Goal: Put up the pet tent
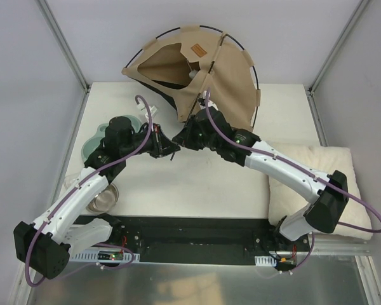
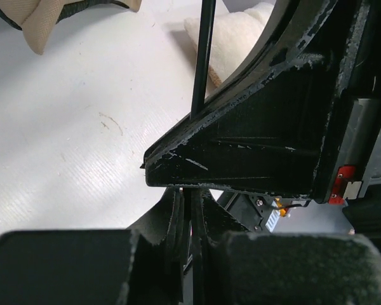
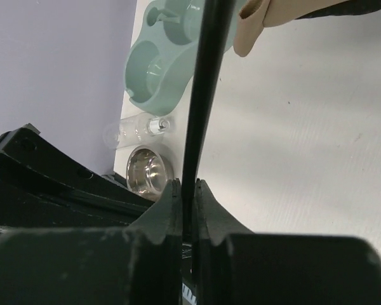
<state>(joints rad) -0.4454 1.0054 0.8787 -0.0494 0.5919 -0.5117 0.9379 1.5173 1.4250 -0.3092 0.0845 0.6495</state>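
The pet tent (image 1: pixel 225 70) sits at the far middle of the white surface (image 1: pixel 197 184). It is a half-raised dome of matte tan cloth with a black lining. Thin black rods arc through tabs along its rim, and its dark mouth faces left. A small brown label patch (image 1: pixel 195 49) is sewn near the top. Just inside the opening I see a white speck that I take for the pom-pom (image 1: pixel 192 75), though it is too small to be sure.

Both arms meet just in front of the tent. In the left wrist view the left fingers (image 2: pixel 173 216) are pressed together on a thin, smooth black pole (image 2: pixel 203 57). It runs straight up and out of frame. The scuffed black body of the other arm fills the upper right of that view and hides a short stretch of the pole.

In the right wrist view the right fingers (image 3: pixel 168 203) are likewise clamped tight on a pole, with no gap showing. Its upper end is cut off at the frame edge beside a tan fabric tab. I cannot tell whether both arms grip the same rod.

A fluffy cream cushion (image 1: pixel 349 159) lies at the right, partly under the right arm. At the left are a pale green moulded dish (image 3: pixel 168 63), a clear plastic tube (image 3: pixel 136 130) and a shiny steel bowl (image 3: pixel 149 171).
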